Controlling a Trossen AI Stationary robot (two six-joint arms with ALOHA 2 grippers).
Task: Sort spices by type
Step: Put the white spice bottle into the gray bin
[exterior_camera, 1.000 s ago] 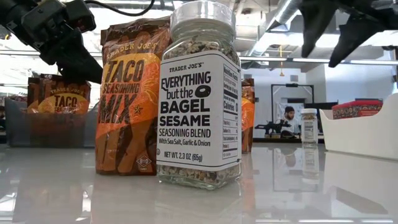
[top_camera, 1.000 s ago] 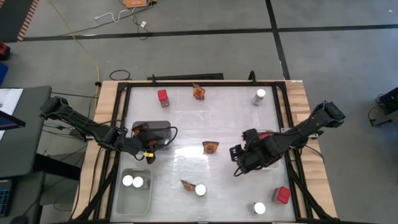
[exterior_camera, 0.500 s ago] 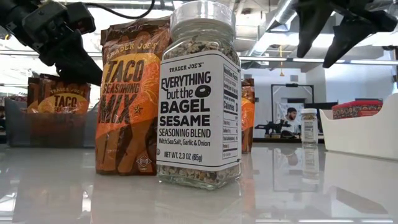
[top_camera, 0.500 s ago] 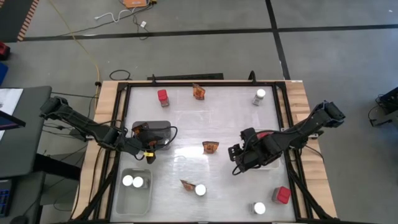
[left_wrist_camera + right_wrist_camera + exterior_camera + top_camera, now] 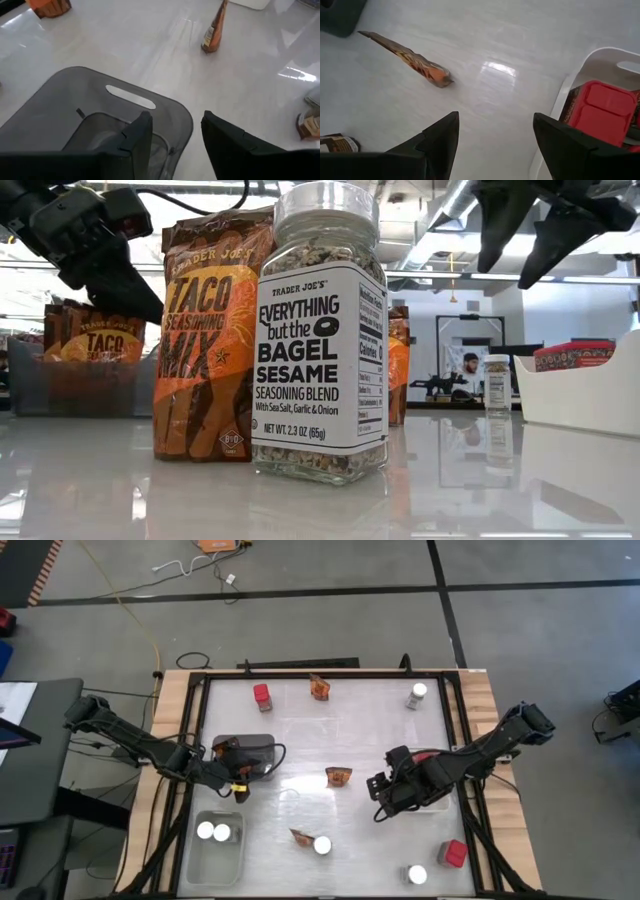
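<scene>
Since a moment ago, my right gripper [image 5: 384, 802] has held still beside the white tray [image 5: 580, 70], jaws wide and empty, ready to straddle the packet. Left gripper [image 5: 238, 780] is hovering over the grey tray [image 5: 75, 105], part-open, holding nothing.

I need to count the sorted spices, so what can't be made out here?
- Grey tray, high view: left arm covers its contents.
- White tray, right wrist view: cut off by the edge; only a red box and parts of other red items show.
- Packets in the grey tray, low view: number unclear, overlapping.
</scene>
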